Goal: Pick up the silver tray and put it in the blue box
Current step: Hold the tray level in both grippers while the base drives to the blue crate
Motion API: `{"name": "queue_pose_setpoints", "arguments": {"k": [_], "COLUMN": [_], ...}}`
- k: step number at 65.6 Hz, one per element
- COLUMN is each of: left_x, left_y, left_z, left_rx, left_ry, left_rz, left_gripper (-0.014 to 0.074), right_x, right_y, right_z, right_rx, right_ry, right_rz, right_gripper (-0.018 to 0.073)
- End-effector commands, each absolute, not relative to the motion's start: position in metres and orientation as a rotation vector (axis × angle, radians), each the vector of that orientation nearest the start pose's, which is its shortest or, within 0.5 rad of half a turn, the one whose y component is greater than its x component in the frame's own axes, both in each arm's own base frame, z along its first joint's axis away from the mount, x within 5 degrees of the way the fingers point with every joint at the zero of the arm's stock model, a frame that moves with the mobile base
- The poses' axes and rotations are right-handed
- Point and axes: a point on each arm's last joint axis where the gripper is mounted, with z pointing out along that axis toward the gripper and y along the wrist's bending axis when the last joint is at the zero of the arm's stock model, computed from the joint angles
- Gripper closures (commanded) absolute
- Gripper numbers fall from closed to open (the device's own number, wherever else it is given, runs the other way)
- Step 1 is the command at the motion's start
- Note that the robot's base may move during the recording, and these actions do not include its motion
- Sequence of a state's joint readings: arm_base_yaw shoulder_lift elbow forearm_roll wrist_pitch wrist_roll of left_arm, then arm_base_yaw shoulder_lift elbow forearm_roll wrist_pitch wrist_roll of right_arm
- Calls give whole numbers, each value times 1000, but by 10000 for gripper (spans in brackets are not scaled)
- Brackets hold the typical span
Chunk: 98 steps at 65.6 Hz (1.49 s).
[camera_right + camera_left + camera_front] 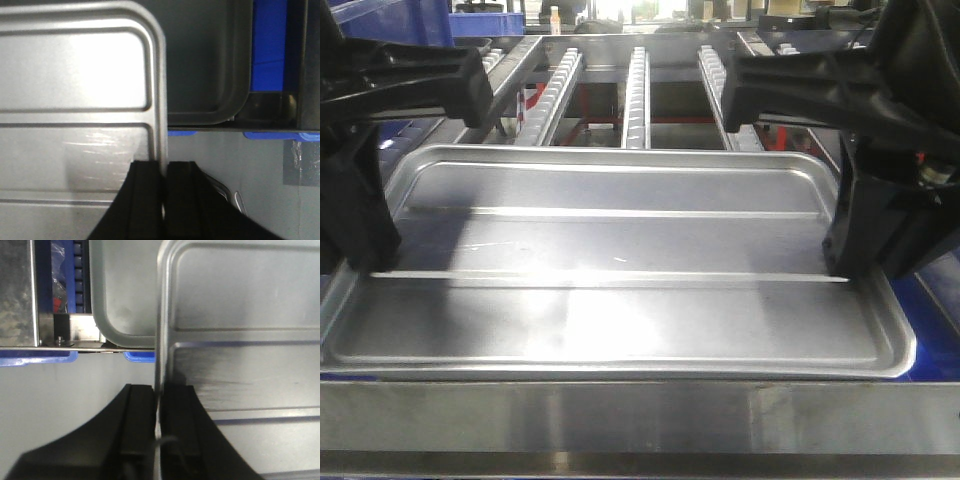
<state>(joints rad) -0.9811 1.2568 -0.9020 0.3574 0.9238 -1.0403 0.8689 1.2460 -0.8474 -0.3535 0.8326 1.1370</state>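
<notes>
The silver tray (610, 250) fills the middle of the front view and is held level by both arms. My left gripper (370, 262) is shut on its left rim; in the left wrist view the jaws (159, 390) pinch the thin rim of the silver tray (240, 315). My right gripper (845, 268) is shut on the right rim, and the right wrist view shows the gripper (164, 167) clamped on the edge of the silver tray (75, 75). Blue plastic of the blue box (938, 295) shows past the tray's sides; most of the box is hidden under the tray.
Roller conveyor rails (638, 90) run away behind the tray. A steel bar (640, 420) crosses the foreground. A second grey tray (125, 300) (210, 60) lies lower, beyond the held one. Blue crates (485, 22) stand at the far back left.
</notes>
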Motion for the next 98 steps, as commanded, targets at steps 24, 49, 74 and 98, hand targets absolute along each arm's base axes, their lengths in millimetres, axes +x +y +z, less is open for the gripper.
{"name": "queue_pose_setpoints", "arguments": {"k": [24, 49, 74, 98], "left_x": [151, 151, 151, 151], "left_y": [-177, -177, -177, -177], "left_z": [294, 294, 294, 294], "left_rx": [136, 136, 136, 136], "left_ry": [2598, 2598, 2598, 2598], "left_rz": [-259, -259, -259, -259], "left_gripper": [596, 596, 596, 596], "right_x": [171, 171, 171, 171], "right_y": [163, 163, 163, 163], "right_z": [285, 285, 285, 285], "right_rx": [81, 81, 81, 81], "right_ry": [2555, 2555, 2555, 2555], "right_rz": [322, 322, 322, 322], "right_gripper": [501, 501, 501, 501]}}
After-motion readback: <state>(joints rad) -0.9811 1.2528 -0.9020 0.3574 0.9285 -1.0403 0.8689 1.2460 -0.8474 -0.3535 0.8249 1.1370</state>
